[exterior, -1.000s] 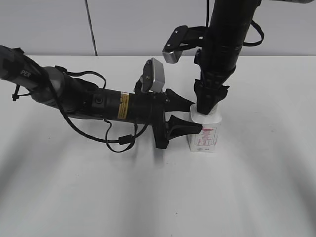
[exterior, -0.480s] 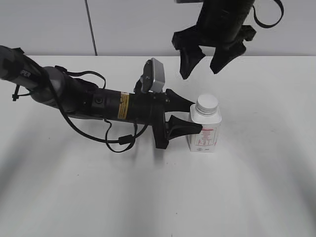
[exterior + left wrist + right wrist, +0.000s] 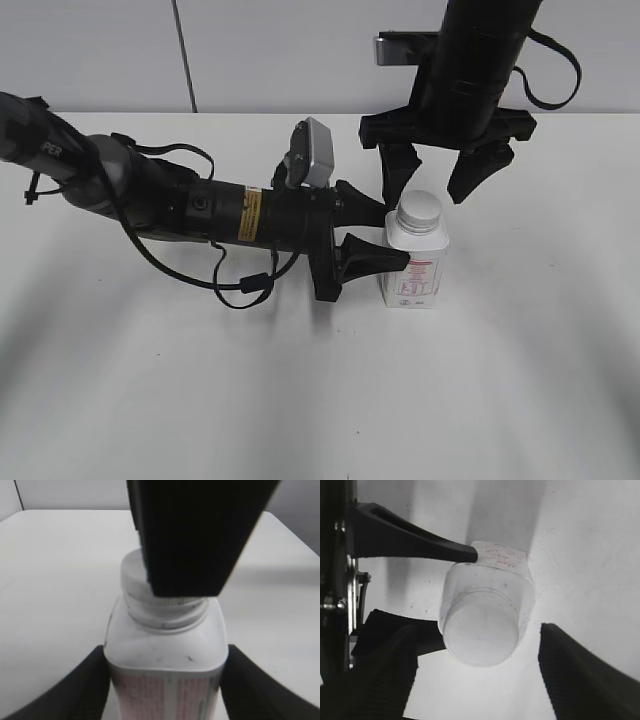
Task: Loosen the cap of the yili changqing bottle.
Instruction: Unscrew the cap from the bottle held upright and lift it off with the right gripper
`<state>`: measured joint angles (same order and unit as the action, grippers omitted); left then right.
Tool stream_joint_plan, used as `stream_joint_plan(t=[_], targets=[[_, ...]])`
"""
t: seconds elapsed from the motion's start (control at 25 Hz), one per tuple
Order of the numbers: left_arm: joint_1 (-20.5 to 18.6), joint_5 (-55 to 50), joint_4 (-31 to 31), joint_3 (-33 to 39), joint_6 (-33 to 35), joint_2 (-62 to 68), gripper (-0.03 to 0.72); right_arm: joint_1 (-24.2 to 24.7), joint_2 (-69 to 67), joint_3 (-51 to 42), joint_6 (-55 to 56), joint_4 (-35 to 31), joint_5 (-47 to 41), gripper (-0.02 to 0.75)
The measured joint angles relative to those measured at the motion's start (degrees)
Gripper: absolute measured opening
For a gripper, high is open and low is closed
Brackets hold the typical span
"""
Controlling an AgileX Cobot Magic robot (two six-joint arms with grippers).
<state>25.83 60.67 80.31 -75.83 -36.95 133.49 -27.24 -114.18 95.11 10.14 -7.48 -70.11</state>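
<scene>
The yili changqing bottle (image 3: 413, 268), white with a red-printed label, stands upright on the table. Its white cap (image 3: 420, 208) sits on the neck. My left gripper (image 3: 392, 237) reaches in from the left and is shut on the bottle's body; in the left wrist view its jaws press both sides of the bottle (image 3: 165, 652). My right gripper (image 3: 428, 195) hangs open just above the cap, one finger on each side, touching nothing. In the right wrist view the cap (image 3: 480, 636) lies between its spread fingers (image 3: 385, 670). One right finger hides part of the cap (image 3: 132, 575).
The white table (image 3: 520, 380) runs to a grey wall at the back. The left arm (image 3: 200, 210) lies low across the table's left half with a looped black cable (image 3: 245, 290) beneath it. The right arm (image 3: 475, 60) comes down from above.
A few seconds ago my right gripper sat down over the cap. It lifted clear, turned, and has come back down open over the cap. The left gripper and bottle have not moved.
</scene>
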Motion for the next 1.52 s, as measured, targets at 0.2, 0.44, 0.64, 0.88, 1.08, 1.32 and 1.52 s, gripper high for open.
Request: stream_joint_plan(t=[0.2,0.44,0.64,0.88,1.08,1.32,1.52], targets=[[0.0,0.0,0.0,0.0,0.0,0.0,0.416,0.0,-0.06,0.0,0.26,0.17,0.0,0.587],[0.0,0.0,0.0,0.0,0.0,0.0,0.416,0.0,-1.2,-0.04,0.37,0.17,0.0,0.526],[0.0,0.0,0.0,0.0,0.0,0.0,0.416,0.0,-1.2,-0.12,0.37,0.17,0.0,0.382],[0.0,0.0,0.0,0.0,0.0,0.0,0.416,0.0,-1.2,-0.12,0.43,0.17,0.0,0.382],[0.0,0.0,0.0,0.0,0.0,0.0,0.416,0.0,-1.2,-0.12,-7.17,0.17,0.0,0.382],[0.0,0.0,0.0,0.0,0.0,0.0,0.416,0.0,-1.2,-0.12,-44.02,0.42,0.0,0.382],[0.0,0.0,0.05,0.0,0.0,0.0,0.416,0.0,-1.2,-0.12,-69.77,0.47,0.04,0.382]])
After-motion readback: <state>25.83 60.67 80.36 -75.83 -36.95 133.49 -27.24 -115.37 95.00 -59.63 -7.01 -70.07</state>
